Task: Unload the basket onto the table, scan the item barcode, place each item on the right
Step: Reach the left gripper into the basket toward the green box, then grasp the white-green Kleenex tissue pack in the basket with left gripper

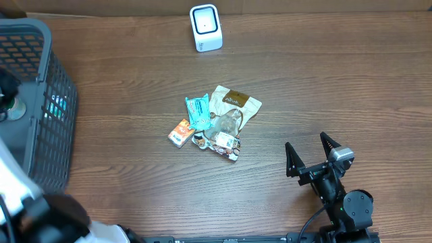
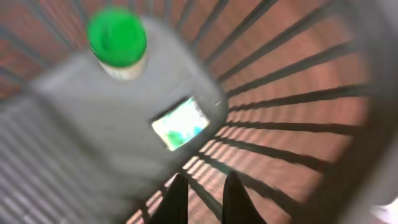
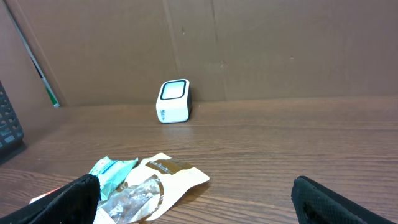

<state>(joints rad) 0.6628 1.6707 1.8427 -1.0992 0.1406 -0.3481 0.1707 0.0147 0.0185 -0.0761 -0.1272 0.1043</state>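
Note:
In the left wrist view a small packet and a white jar with a green cap lie blurred inside the dark wire basket. My left gripper is shut above the basket, nothing between its fingers. From overhead the left arm reaches over the basket at the left edge. A white scanner stands at the back. A pile of items lies mid-table: teal packet, beige pouch, orange packet. My right gripper stands open to the pile's right, empty.
The right wrist view shows the scanner against a cardboard wall, with the beige pouch and teal packet in front of my open right gripper. A crinkled clear bag lies on the pile.

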